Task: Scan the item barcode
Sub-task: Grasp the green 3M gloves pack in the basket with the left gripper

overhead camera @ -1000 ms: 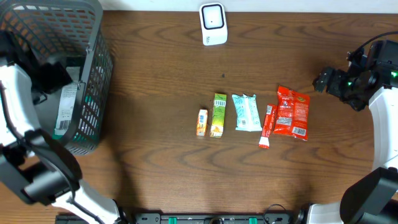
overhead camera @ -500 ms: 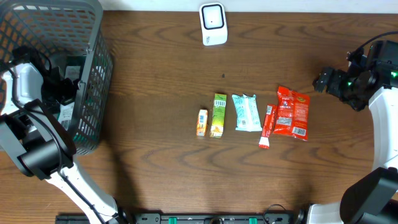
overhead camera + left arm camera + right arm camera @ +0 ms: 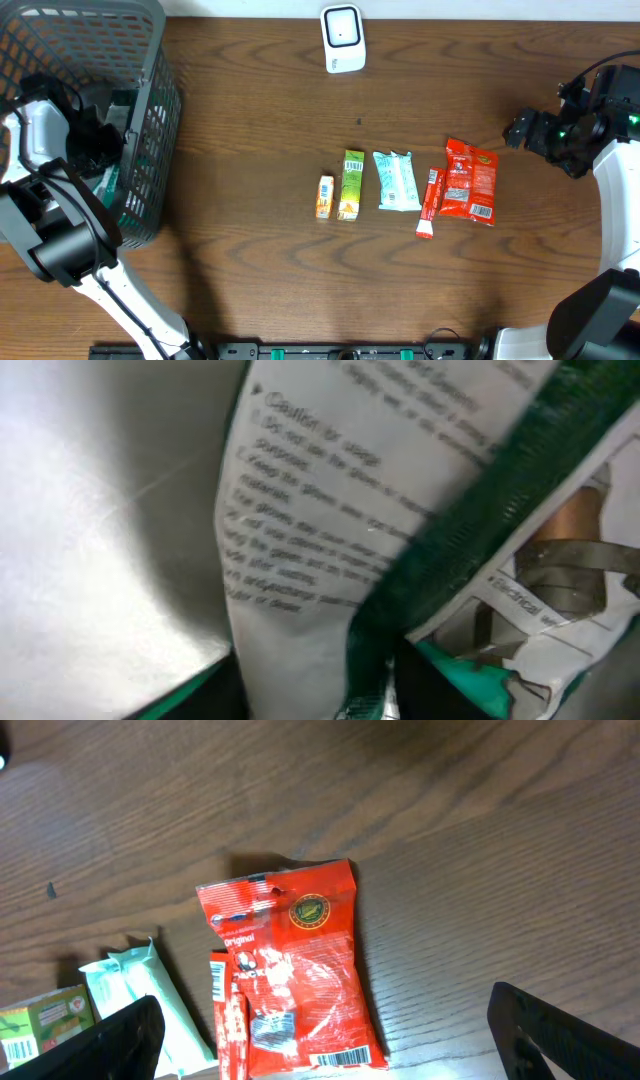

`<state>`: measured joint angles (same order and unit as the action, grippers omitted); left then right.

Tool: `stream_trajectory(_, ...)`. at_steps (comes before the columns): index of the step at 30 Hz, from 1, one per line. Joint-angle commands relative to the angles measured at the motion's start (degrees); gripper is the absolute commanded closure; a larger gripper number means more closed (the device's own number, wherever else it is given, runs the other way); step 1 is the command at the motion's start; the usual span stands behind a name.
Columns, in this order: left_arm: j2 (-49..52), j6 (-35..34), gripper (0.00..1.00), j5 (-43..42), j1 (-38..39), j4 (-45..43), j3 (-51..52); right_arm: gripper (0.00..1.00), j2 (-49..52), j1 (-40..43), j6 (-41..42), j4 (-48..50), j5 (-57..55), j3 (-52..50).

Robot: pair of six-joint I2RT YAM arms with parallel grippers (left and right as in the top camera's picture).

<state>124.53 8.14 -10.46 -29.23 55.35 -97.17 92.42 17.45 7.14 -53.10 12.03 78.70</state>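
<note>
Down inside the basket (image 3: 150,110), your left gripper (image 3: 98,150) sits close against a white-and-green pouch (image 3: 330,510); whether it grips, you cannot tell. Expect light, limp, slippery film, so pinch a flat edge. Your right gripper (image 3: 335,1035) hangs wide apart, empty.

Overhead looks straight down on table (image 3: 250,120). Left wrist pressed close to packet (image 3: 330,510). Right wrist, overhead share red pouch (image 3: 300,960).

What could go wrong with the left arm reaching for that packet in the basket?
The packet looks soft and creased at the left gripper; a pinch on a fold might slip. That gripper sits deep in the basket, so pulling out could snag the mesh wall. No barcode shows in the wrist view, so it may face the scanner wrongly.
</note>
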Motion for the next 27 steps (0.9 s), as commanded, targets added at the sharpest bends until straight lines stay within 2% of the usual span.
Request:
stream_trajectory(1, 3.8, 0.4, 0.76, 0.4, -0.1, 0.6, 0.9, 0.01, 0.2, 0.3, -0.5, -0.1, 0.3, 0.6)
stream_trajectory(5, 1.4, -0.5, 0.92, 0.4, -0.1, 1.2, -0.5, 0.01, 0.2, 0.3, -0.5, -0.1, 0.3, 0.6)
stream_trajectory(10, -6.3, -4.7, 0.93, 0.4, -0.1, 0.7, -1.8, 0.01, 0.2, 0.3, -0.5, -0.1, 0.3, 0.6)
stream_trajectory(19, -27.7, -13.2, 0.93, 1.1, -0.1, -2.5, -1.9, 0.01, 0.2, 0.3, -0.5, -0.1, 0.3, 0.6)
stream_trajectory(27, -41.1, -16.7, 0.93, 1.0, -0.1, -4.5, -1.9, 0.01, 0.2, 0.3, -0.5, -0.1, 0.3, 0.6)
